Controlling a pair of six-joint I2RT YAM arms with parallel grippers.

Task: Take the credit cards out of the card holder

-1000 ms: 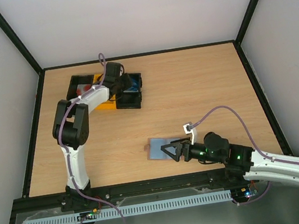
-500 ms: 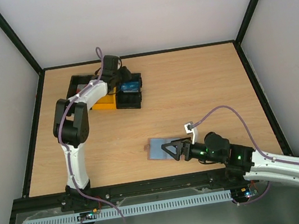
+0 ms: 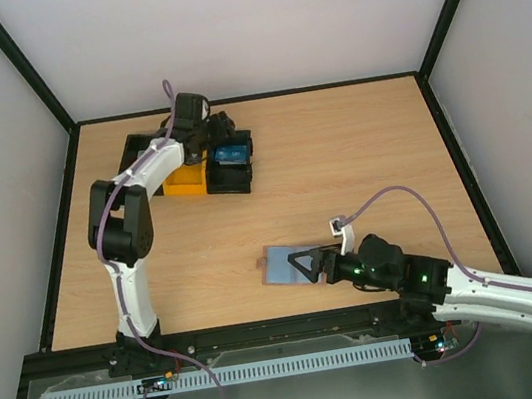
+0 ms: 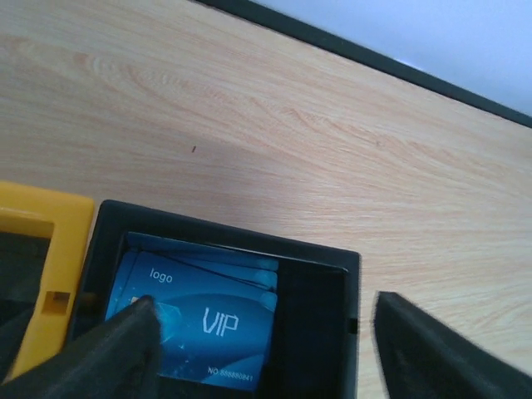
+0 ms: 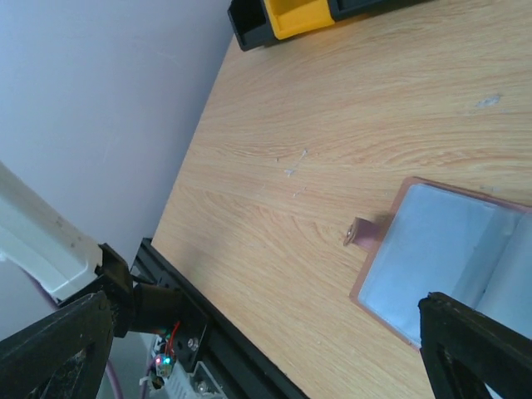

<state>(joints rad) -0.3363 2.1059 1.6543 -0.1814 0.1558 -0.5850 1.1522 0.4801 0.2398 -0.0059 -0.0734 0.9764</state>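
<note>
Step in hand: you look to be at the drop-off of one card. The blue card lies flat in the black bin, directly under the left fingers.
Left fingers: apart, with nothing between them, poised above the bin's opening, next to the yellow bin.
Right fingers: the right fingers are spread wide over the card holder and grip nothing.
Card holder: it lies open on the surface near the front edge, well apart from the bins. Its light inside faces up, and a small tab sticks out past the brown rim.
Next move: you probably need to lift the left arm clear of the bin. If a card remains, bring the right fingers down to a pocket mouth and narrow them on the card's exposed edge. A card this thin gives you little to pinch. The holder looks light enough to slide or lift with the card, so you may want the other arm to pin it.
Hidden: the right wrist view cuts off part of the holder, and the pockets do not read clearly. You cannot tell whether a card is inside. From above, the left arm covers part of the bins. One left finger hides a corner of the blue card, and its small print is unreadable.
</note>
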